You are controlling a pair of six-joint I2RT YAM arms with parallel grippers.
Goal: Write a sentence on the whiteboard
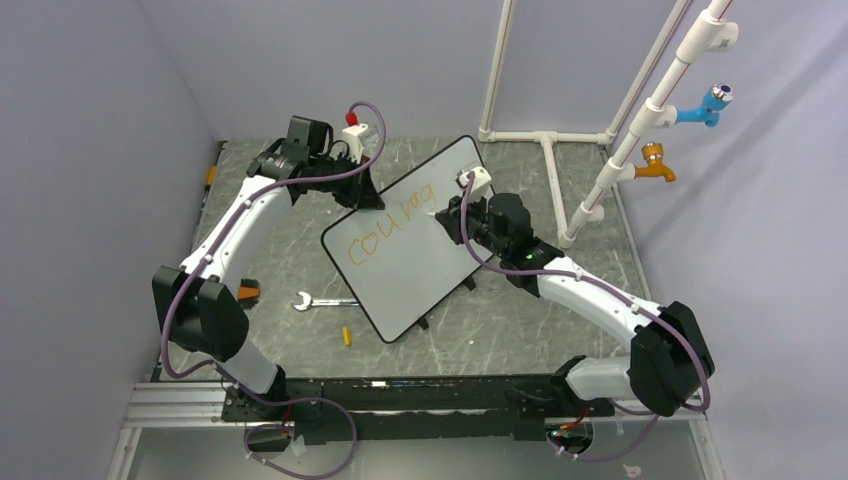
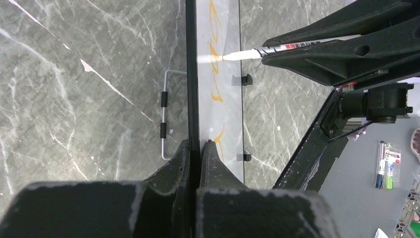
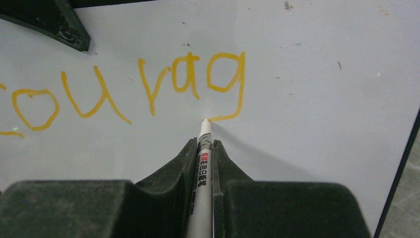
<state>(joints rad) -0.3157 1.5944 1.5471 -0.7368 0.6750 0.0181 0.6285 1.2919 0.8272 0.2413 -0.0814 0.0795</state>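
Both arms share one build: smooth white shells on the long links and bulky black housings at the joints. On the left arm [image 1: 245,215], a lilac cable [image 1: 383,130] loops loosely behind the left gripper [image 2: 198,144] and trails down along the shell. The right arm [image 1: 590,290] carries the same kind of cable [image 1: 464,210] behind the right gripper [image 3: 203,144]. Just behind each gripper sits a small white block [image 1: 358,133], and the left one is topped with a red cap [image 1: 352,118]. The fingers [image 2: 181,166] are matte black wedges that taper toward the tips, their edges scuffed pale grey.
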